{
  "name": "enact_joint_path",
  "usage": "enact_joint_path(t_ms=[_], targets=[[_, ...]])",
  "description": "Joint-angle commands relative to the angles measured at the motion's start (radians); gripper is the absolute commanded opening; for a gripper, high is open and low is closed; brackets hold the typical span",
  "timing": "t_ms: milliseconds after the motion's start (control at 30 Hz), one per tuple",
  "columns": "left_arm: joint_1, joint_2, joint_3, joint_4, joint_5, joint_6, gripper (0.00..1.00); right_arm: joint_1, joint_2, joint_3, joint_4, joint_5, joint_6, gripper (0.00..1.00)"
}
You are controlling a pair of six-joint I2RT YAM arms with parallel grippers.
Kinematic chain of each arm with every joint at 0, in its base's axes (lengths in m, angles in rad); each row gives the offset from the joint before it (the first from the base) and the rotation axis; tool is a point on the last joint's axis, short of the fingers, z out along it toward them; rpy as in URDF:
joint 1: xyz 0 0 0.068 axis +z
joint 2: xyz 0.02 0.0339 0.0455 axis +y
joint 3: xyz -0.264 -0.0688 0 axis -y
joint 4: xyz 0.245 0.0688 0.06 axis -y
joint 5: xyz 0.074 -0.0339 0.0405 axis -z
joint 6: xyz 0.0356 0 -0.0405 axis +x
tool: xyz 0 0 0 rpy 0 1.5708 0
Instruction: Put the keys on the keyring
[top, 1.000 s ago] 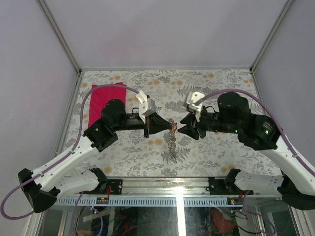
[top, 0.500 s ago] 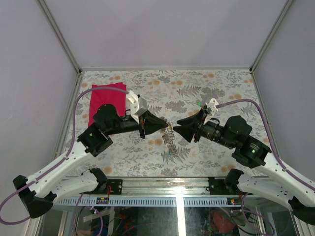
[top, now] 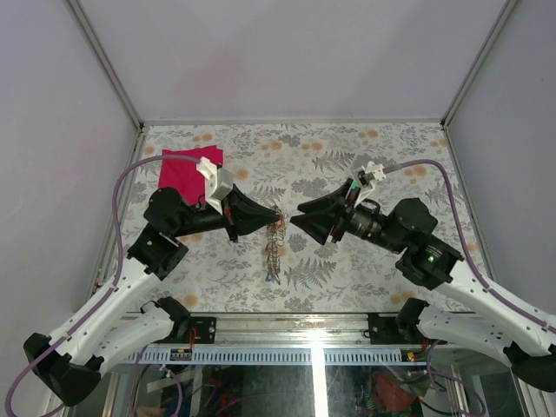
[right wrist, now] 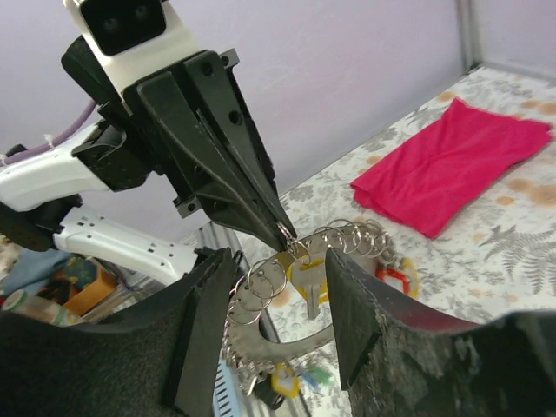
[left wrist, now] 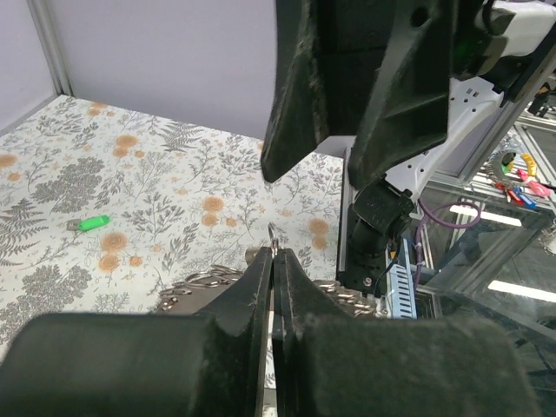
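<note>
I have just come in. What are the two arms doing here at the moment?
The left gripper is shut on the keyring, pinching a small ring at its top so that the bunch hangs from it, with several keys on it. The right gripper is open, with its fingers just to the right of the bunch and closed on nothing. One green USB stick lies loose on the table, and a red cloth lies at the far left.

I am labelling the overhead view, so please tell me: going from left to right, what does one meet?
Red cloth → left fingers → right fingers. The bunch of rings and keys hangs at the left fingers' tip, so I omit it.
</note>
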Motion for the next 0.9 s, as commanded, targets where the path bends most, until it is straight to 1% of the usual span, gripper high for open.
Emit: enact_joint_path(t_ms=[0,67,133,333,467,600,700,867], targets=[[0.03,-0.026,-0.005,0.202,0.093,-0.056,0.0,-0.082,0.05,0.006,0.205,-0.215,0.171,0.55],[0.034,-0.034,-0.005,0.203,0.096,-0.054,0.0,-0.135,0.057,-0.022,0.262,-0.251,0.24,0.55],[0.035,-0.041,-0.003,0.205,0.094,-0.057,0.0,-0.157,0.062,-0.026,0.274,-0.268,0.262,0.54],[0.034,-0.051,-0.008,0.214,0.097,-0.063,0.0,-0.161,0.098,-0.014,0.284,-0.335,0.274,0.52],[0.035,-0.053,-0.005,0.22,0.098,-0.062,0.0,-0.16,0.106,-0.019,0.288,-0.355,0.274,0.54],[0.035,-0.047,-0.002,0.227,0.106,-0.065,0.0,-0.16,0.125,-0.014,0.298,-0.392,0.283,0.54],[0.035,-0.047,-0.009,0.246,0.109,-0.078,0.0,-0.16,0.13,-0.019,0.312,-0.405,0.297,0.5],[0.035,-0.052,-0.007,0.251,0.106,-0.084,0.0,-0.161,0.128,-0.026,0.322,-0.402,0.3,0.47]])
